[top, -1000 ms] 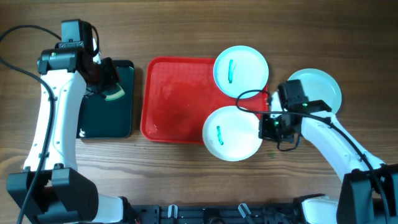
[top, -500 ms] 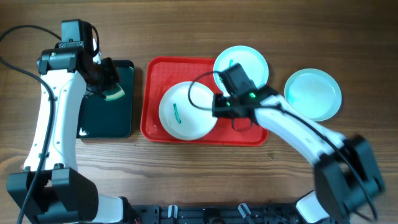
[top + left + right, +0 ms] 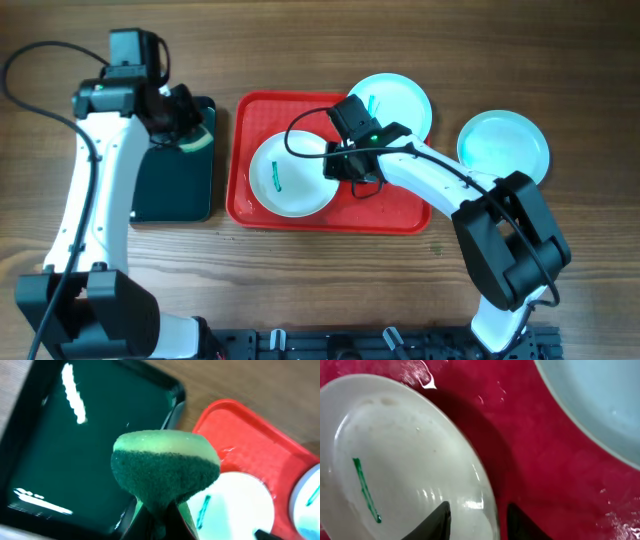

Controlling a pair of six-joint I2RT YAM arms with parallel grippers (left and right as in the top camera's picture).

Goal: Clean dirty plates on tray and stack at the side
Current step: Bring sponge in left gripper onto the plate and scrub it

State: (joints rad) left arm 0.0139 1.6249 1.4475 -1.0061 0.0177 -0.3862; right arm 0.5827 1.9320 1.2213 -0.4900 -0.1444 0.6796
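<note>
Plates are what is to be cleaned, and one of them is straddled at its right rim by the right gripper [image 3: 479, 521], whose jaws are part open across that rim, one finger over the inner face and one outside it. It is seen face up in the left half of the red tray [image 3: 555, 475], and a broad shadow falls beside its right edge. Being round, it has no long axis of its own; one is supplied by its green smear [image 3: 366, 491], which runs roughly front to back across the desk [image 3: 300, 270], left of the plate's middle. Farther out, a second plate [image 3: 392, 105] with its own smear is perched over the tray's far right corner, close by the right arm, and a third plate [image 3: 503, 150] lies on the desk right of the tray, no smear being discernible on it. At the left, a sponge [image 3: 165, 465] is clamped in the jaws of the left gripper [image 3: 157, 522] above the dark tray [image 3: 70, 445]. A slip is judged the main risk: a thin rim hold could be lost under scrubbing pressure, and the second plate could be nudged off the tray rim by the right arm or its cable.
</note>
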